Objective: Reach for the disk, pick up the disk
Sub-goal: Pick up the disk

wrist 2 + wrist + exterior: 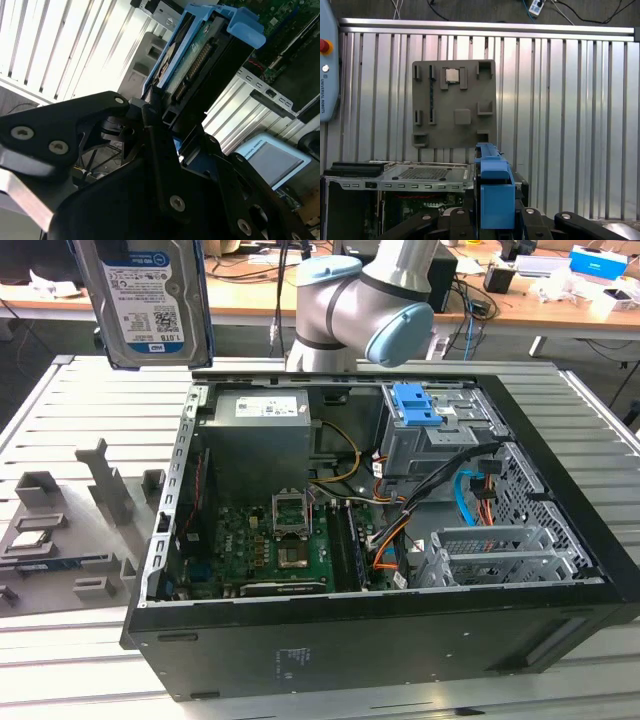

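Up over the slatted table (100, 390), gripper (172, 117) has its fingers clamped on the disk (150, 295), well clear of the PC case (400, 640).

An open black computer case (400, 640) is laid on its side in the middle of the slatted metal table (60, 680). Inside it, a grey power box (255, 440) is seen next to a green motherboard (250, 550). A blue latch (417, 405) is set on a grey metal cage (440, 450). Orange wires (385, 540) and a blue cable (462, 502) are strung near the cage. A grey holder plate (60, 540) is laid near the table's edge at the exterior view's left, just beside the case. In the first wrist view, a small square silver chip (452, 75) is kept in one of the plate's slots. A red button (325, 46) is seen on a pale control box (329, 85) at the table's edge. Messy desks (520, 300) are seen behind the table.
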Action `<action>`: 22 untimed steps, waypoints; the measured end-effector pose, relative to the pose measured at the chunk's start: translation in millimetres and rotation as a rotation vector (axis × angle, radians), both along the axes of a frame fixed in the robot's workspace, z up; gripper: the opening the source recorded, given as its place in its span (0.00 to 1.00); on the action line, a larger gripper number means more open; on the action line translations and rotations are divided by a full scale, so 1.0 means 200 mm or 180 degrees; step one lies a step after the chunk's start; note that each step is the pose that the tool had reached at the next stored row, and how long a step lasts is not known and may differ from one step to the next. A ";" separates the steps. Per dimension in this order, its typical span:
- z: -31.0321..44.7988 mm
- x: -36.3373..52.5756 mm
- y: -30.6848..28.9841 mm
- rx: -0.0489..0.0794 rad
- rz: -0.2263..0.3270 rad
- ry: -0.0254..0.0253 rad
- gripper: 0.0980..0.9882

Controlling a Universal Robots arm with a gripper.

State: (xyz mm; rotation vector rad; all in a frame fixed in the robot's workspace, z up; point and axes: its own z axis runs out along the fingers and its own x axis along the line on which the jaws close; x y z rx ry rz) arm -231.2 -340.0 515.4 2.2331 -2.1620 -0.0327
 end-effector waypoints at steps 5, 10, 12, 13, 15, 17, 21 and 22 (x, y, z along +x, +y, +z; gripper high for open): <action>0.000 0.109 0.000 0.0000 0.0000 0.0001 0.30; 0.000 0.179 0.000 0.0000 0.0000 0.0001 0.30; 0.000 0.212 0.000 0.0000 0.0000 0.0001 0.30; 0.000 0.223 0.000 0.0000 0.0000 0.0001 0.30; 0.000 0.256 0.000 0.0000 0.0000 0.0001 0.30; 0.000 0.298 0.000 0.0000 0.0000 0.0001 0.30; 0.000 0.362 0.000 0.0000 0.0000 0.0001 0.30; 0.000 0.387 0.000 0.0000 0.0000 0.0002 0.30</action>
